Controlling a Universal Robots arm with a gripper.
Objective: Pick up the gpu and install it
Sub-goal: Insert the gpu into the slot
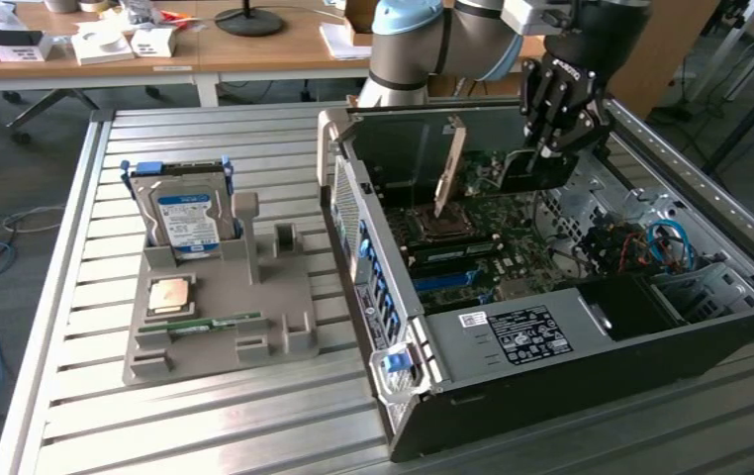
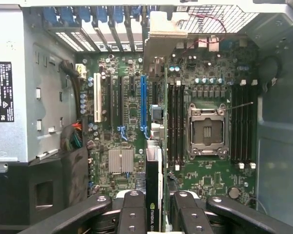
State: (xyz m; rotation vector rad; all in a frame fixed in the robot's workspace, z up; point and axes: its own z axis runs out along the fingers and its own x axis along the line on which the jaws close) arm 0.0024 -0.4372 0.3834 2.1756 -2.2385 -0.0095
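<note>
- The claw (image 2: 155, 213) is found pinching the gpu (image 2: 154, 168). Its fingers (image 2: 132, 214) are set against both faces of the card, which is seen edge-on with its labelled edge toward the wrist.
- In the exterior view, the claw (image 1: 555, 134) is recorded inside the open computer case (image 1: 614, 327). The gpu (image 1: 535, 170) hangs beneath it over the motherboard (image 1: 483, 237). Contact with the board cannot be confirmed.
- The step in hand is judged to be the seating of the card in its slot. The card's edge is seen running parallel to the long blue slot (image 2: 143, 105). It appears set slightly toward the side of the processor socket (image 2: 206, 131). It is judged that this offset should be removed before any pressure is applied.
- It is advised that the card be held upright and pressed straight down, evenly along its length. A tilted entry is judged likely to jam the edge connector.
- A beige bar (image 2: 163, 24) is noted at the far end of the card's line, beside the rear slot openings. It is the card's own bracket and should be lined up with those openings.
- Farthest off, a grey fixture (image 1: 219, 341) on the worktop (image 1: 192, 426) carries a hard drive (image 1: 182, 218) and a memory stick (image 1: 219, 324). Both are well apart from the work.
</note>
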